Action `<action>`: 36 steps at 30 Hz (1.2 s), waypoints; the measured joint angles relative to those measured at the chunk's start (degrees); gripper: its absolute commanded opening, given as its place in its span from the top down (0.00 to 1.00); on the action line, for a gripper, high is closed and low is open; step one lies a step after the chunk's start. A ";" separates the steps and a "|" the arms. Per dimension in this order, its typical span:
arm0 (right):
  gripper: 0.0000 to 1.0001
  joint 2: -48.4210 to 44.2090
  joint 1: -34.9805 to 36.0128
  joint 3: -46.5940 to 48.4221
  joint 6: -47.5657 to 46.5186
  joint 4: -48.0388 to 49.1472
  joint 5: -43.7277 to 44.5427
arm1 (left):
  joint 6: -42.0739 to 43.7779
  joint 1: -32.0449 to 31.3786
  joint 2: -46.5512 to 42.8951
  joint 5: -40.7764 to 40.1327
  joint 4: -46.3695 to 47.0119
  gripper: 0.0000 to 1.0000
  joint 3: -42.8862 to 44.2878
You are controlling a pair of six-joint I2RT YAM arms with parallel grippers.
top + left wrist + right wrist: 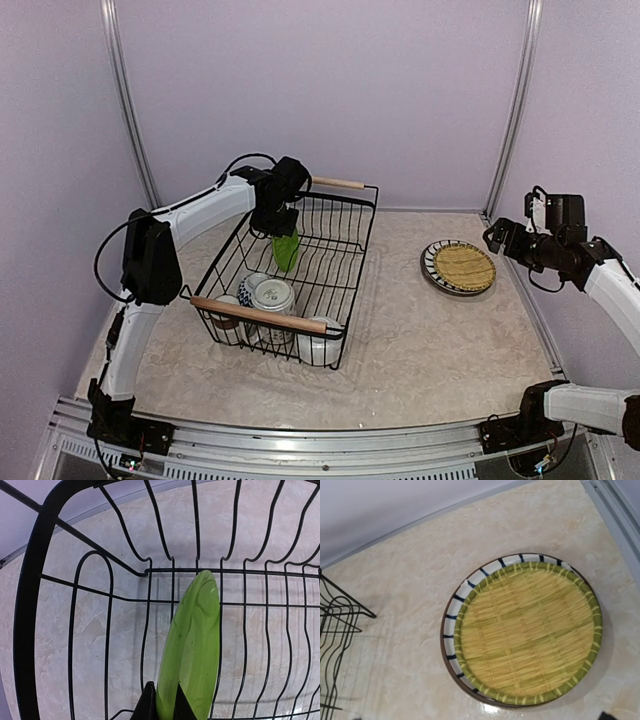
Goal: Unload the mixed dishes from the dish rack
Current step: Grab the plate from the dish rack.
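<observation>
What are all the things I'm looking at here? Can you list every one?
dish rack: one, black wire with two wooden handles, left-centre of the table
lime green plate: one, standing on edge at the rack's far end
patterned bowl: one, white and blue, at the rack's near end
brownish mug: one, near-left corner of the rack, partly hidden by a handle
white mug: one, near-right corner of the rack
striped plate: one, white with dark stripes, on the table right of the rack
woven-look plate: one, yellow-green, stacked on the striped plate
table: one, beige marble-look
left gripper: one, black, shut on the lime green plate
right gripper: one, black, above the stacked plates; open
</observation>
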 measured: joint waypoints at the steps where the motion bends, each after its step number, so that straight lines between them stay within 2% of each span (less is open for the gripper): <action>1: 0.00 0.00 0.02 -0.02 0.00 0.02 -0.02 | -0.09 0.00 0.09 0.02 -0.15 0.95 0.20; 3: 0.00 0.00 0.00 -0.11 0.00 0.31 -0.02 | -0.09 -0.07 0.37 0.17 -0.50 1.00 0.90; 9: 0.00 -0.02 0.02 -2.25 0.48 1.79 -0.42 | 0.26 -0.37 2.27 -0.07 -3.13 1.00 4.66; 26: 0.00 0.76 0.02 -4.72 0.74 4.66 -1.92 | 2.58 -2.58 1.75 0.04 -6.14 1.00 6.34; 30: 0.00 1.33 0.17 -5.81 1.14 5.25 -2.82 | 3.45 -2.58 -1.84 0.02 -7.17 1.00 7.48; 36: 0.00 3.67 2.21 -4.72 1.97 6.10 -3.98 | 2.19 -1.55 -13.38 4.52 -5.99 1.00 7.37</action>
